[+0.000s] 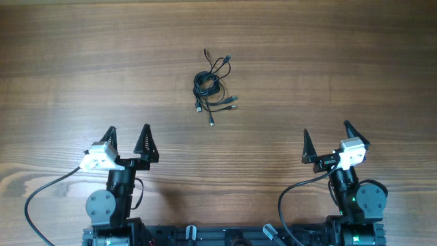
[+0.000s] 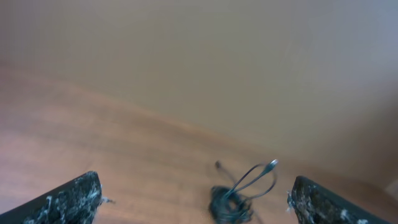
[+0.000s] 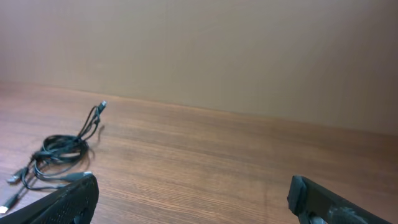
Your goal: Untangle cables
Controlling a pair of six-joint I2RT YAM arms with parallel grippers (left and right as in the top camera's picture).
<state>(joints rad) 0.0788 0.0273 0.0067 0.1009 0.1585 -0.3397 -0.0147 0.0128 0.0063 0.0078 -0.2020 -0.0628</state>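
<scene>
The left gripper [image 1: 128, 130], with black triangular fingers [image 1: 145, 142] flecked with white scuffs, stood spread and empty. Ahead of it and to its right lay the thin black cables [image 1: 213, 85], a glossy coiled knot with loose metal-tipped plug ends, well apart from both grippers. The right gripper [image 1: 326, 128] was likewise spread, holding nothing, the cables ahead and to its left. The matte brown wood-grain table [image 1: 68, 68] met a plain beige wall [image 3: 217, 50].

Left gripper [image 1: 128, 130]: jaws wide apart, by the near-left corner.
Right gripper [image 1: 326, 128]: jaws wide apart, by the near-right corner.
</scene>
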